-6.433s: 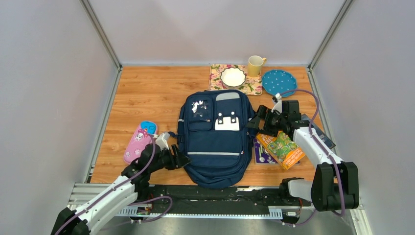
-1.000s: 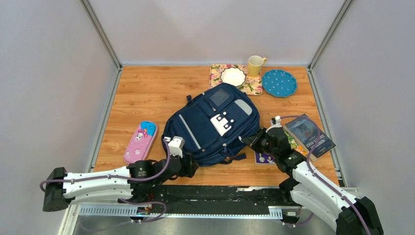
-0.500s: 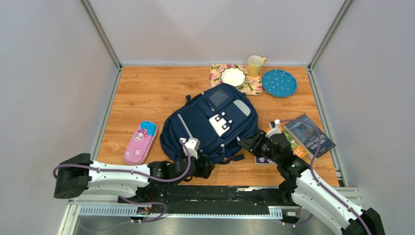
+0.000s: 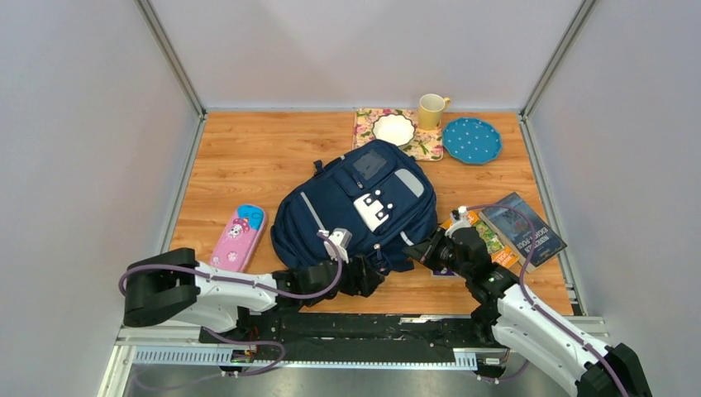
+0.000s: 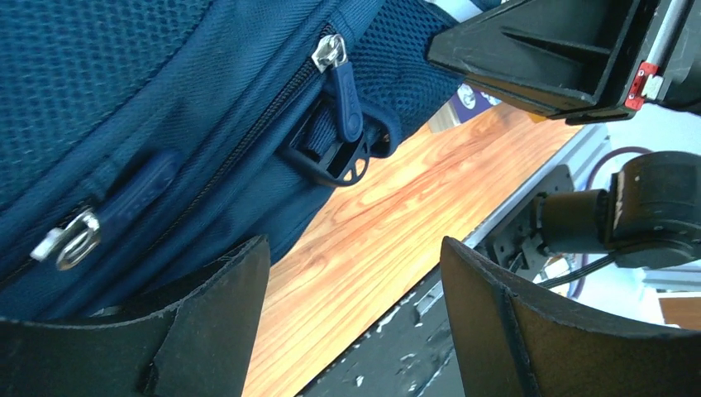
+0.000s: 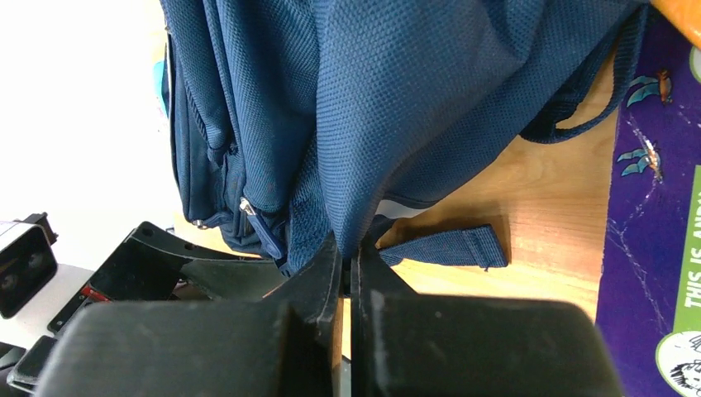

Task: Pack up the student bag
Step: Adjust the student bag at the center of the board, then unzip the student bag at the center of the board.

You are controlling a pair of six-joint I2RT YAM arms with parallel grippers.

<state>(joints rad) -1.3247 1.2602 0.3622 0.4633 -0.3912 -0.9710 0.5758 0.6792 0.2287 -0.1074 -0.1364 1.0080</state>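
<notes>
The navy student bag (image 4: 355,207) lies tilted on the wooden table, front pockets up. My left gripper (image 4: 376,273) is at its near edge, open, with nothing between its fingers (image 5: 215,322). In the left wrist view a blue zipper pull (image 5: 345,91) and a black buckle sit on the bag (image 5: 124,83) above the jaws. My right gripper (image 4: 423,248) is at the bag's near right corner, its fingers pinched together on a fold of the bag's fabric (image 6: 397,99). A loose strap end (image 6: 446,246) lies on the wood beside them.
A pink pencil case (image 4: 237,238) lies left of the bag. Books (image 4: 521,227) lie to the right, a purple one (image 6: 653,207) close to my right gripper. A mug (image 4: 431,110), bowl (image 4: 393,130) and blue plate (image 4: 471,141) stand at the back.
My left gripper has slid right along the bag's near edge toward the right gripper. The right gripper has shut on the bag's corner. The bag has hardly moved.
</notes>
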